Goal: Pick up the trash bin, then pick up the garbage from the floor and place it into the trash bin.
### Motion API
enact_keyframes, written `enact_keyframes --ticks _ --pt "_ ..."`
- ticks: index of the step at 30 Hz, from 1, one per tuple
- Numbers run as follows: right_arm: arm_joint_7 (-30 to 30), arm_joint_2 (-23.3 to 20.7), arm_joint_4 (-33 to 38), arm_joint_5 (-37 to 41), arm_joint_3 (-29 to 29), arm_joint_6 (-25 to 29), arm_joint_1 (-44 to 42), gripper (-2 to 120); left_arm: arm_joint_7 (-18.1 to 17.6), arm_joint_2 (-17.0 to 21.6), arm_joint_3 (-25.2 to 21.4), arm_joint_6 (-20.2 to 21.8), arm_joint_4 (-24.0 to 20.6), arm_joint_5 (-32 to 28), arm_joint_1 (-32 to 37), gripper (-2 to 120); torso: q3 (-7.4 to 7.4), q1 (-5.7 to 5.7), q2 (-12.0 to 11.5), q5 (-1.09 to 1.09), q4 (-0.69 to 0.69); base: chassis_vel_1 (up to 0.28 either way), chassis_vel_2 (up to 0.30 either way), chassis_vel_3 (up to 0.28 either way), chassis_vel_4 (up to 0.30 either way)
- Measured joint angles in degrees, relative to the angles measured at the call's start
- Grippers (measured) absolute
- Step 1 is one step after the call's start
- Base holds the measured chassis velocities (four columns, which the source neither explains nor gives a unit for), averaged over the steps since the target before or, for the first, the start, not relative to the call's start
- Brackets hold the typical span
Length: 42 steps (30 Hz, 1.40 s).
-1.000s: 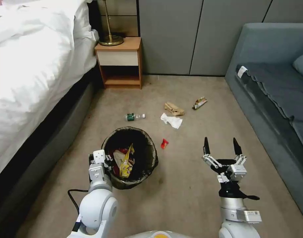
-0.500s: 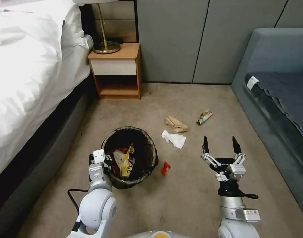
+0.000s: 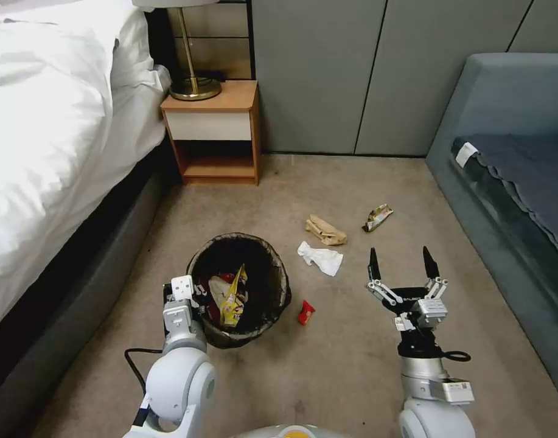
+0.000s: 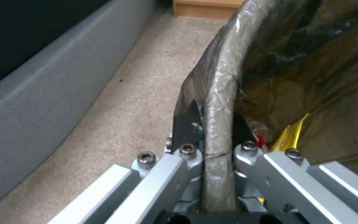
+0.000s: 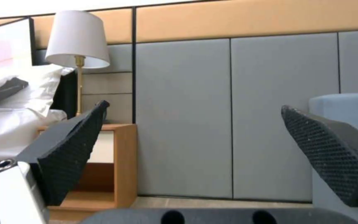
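I read no writing; my left end effector [image 4: 214,130] clamps the trash bin [image 3: 199,267] rim, right end effector [image 3: 400,264] gapes right of red wrapper [image 3: 305,312].

lamp shade [image 3: 175,3] cut off above

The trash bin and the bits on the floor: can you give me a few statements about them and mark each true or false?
1. The left tool is clamped on the trash bin rim. True.
2. The right tool holds the white tissue. False: it is open and empty, and the tissue lies on the carpet.
3. A yellow wrapper sits inside the bin. True.
4. The small red wrapper is in the bin. False: it lies on the floor beside it.
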Motion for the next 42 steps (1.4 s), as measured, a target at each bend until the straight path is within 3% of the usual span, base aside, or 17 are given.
enact_keyframes --ticks 8,11,13,14,19,22,27,30,35,42 --pt "0.8 -2.1 0.7 0.0 -1.2 -5.0 4.6 100 0.0 0.1 -0.5 0.0 -0.8 -0.4 0.1 1 0.00 0.00 0.0 0.00 -0.01 0.000 0.000 0.000 0.000" --pt "3.2 -4.6 1.4 3.2 -4.0 -13.1 10.8 100 -0.1 0.1 -1.1 0.0 -1.6 -1.2 0.1 1 0.00 0.00 0.0 0.00 0.00 0.000 0.000 0.000 0.000" --pt "3.5 -4.8 1.4 3.7 -4.4 -13.9 11.4 100 -0.1 0.1 -1.2 0.0 -1.7 -1.3 0.1 1 0.00 0.00 0.0 0.00 0.01 0.000 0.000 0.000 0.000" --pt "5.6 -6.7 1.0 8.0 -6.8 -19.7 15.6 100 -0.1 0.3 -1.8 0.2 -2.0 -1.6 0.0 1 0.00 0.00 0.0 0.00 0.01 0.000 0.000 0.000 0.000" --pt "8.2 -10.6 -1.5 17.7 -11.8 -27.2 22.2 100 -0.3 0.5 -2.5 0.2 -1.8 -1.7 0.3 1 0.00 0.00 0.0 0.00 0.02 0.000 0.000 0.000 0.000" --pt "10.9 -13.6 -5.7 24.3 -18.7 -32.7 27.4 100 -0.3 0.3 -2.6 0.2 -1.8 -1.6 0.5 1 0.00 0.00 0.0 0.00 0.01 0.000 0.000 0.000 0.000" --pt "14.3 -13.7 -9.1 27.1 -24.2 -36.4 30.2 100 -0.3 0.1 -2.5 0.2 -1.6 -1.5 0.4 1 0.00 0.00 0.0 -0.01 0.00 0.000 0.000 0.000 0.000" --pt "19.6 -12.4 -11.9 33.3 -30.7 -43.6 32.6 100 -0.3 0.1 -2.2 0.2 -1.0 -1.4 0.1 1 0.00 0.00 0.0 -0.01 0.00 0.000 0.000 0.000 0.000" --pt "25.0 -10.7 -16.9 41.4 -35.7 -50.6 35.4 100 -0.3 0.1 -2.1 0.2 -0.8 -1.3 -0.1 1 0.00 0.00 0.0 -0.01 0.00 0.000 0.000 0.000 0.000" --pt "25.8 -9.0 -23.0 43.0 -38.4 -51.6 37.0 100 -0.3 -0.1 -2.1 0.2 -0.7 -1.1 -0.2 1 0.00 0.00 0.0 0.00 0.00 0.000 0.000 0.000 0.000"
